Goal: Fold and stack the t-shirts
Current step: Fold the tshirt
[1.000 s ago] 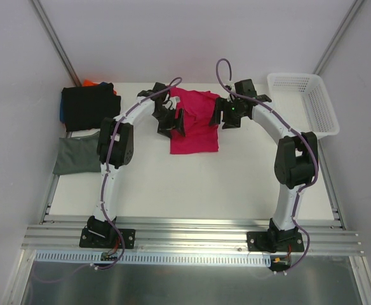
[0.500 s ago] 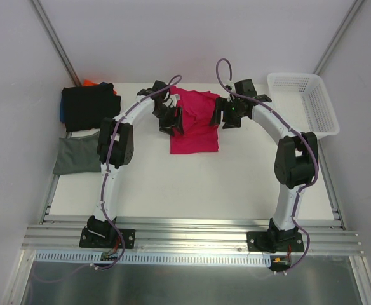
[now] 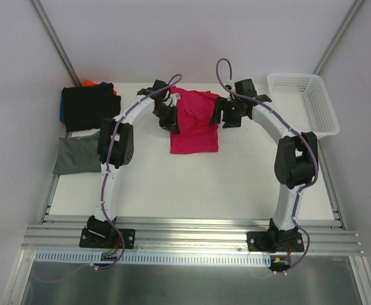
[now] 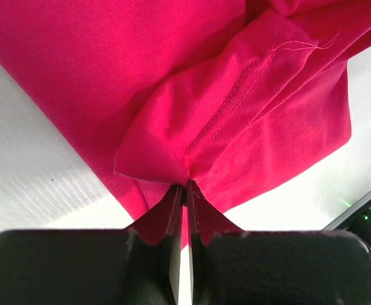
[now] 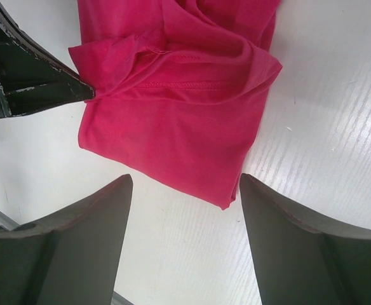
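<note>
left end effector [image 4: 185, 187] clenched on the crimson-pink t-shirt [image 3: 197, 127]; right end effector [image 5: 185, 181] held spread open.

a second ago the left fingers were parted at the shirt's left edge; now they are pressed together with a hemmed fold of cloth pinched at their tips, while the right end effector is seen unchanged. the shirt is laid at the far middle of the surface [image 3: 192, 184], roughly folded into a rectangle, with rumpled layers and a stitched hem on top. the pinch itself is shown closely by both wrist views; the shirt's near right corner is shown by all three views. only the top view takes in the black t-shirt [image 3: 87, 107], the grey-green t-shirt [image 3: 77, 155] and the white basket [image 3: 303, 101].
</note>
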You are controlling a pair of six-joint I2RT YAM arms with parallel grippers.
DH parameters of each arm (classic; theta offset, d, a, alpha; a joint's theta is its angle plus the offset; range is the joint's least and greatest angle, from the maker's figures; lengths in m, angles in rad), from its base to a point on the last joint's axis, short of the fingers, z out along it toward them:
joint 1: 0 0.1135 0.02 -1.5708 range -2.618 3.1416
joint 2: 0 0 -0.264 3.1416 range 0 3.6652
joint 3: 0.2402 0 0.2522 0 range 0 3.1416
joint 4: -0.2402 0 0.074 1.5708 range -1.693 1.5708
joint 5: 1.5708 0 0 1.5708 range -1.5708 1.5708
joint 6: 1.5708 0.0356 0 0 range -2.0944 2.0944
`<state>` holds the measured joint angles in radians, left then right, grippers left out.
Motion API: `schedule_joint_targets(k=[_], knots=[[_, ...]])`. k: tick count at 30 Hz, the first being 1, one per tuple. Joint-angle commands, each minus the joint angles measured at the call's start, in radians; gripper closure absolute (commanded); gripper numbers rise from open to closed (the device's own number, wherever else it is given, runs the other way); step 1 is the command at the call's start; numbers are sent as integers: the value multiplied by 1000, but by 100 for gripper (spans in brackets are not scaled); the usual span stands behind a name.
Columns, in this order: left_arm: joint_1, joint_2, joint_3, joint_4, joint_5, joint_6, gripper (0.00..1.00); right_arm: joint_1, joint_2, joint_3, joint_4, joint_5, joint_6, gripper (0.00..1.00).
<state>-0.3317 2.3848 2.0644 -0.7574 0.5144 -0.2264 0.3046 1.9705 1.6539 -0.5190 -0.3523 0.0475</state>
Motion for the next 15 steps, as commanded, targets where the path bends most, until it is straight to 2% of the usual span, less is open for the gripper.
schedule_joint_targets(k=[1,2,3,4,8,9,12,15], knots=[[13,-39,28,-3,-1,2,95,5,-47,21,27,6,-6,28],[13,-48,25,-2,-13,1,76,7,-45,24,27,7,-6,28],[14,-50,22,-2,-16,1,68,7,-42,24,27,7,-3,28],[17,-53,20,-2,-16,4,66,7,-39,26,27,3,-3,27],[17,-70,10,-2,-16,-1,67,13,-29,40,27,1,0,27],[17,-75,5,-2,-16,-2,73,13,-27,43,27,1,2,27],[17,-78,0,-2,-10,-4,81,13,-21,49,28,-1,5,27],[17,-91,-6,-3,-11,-8,73,14,-18,55,28,-4,6,27]])
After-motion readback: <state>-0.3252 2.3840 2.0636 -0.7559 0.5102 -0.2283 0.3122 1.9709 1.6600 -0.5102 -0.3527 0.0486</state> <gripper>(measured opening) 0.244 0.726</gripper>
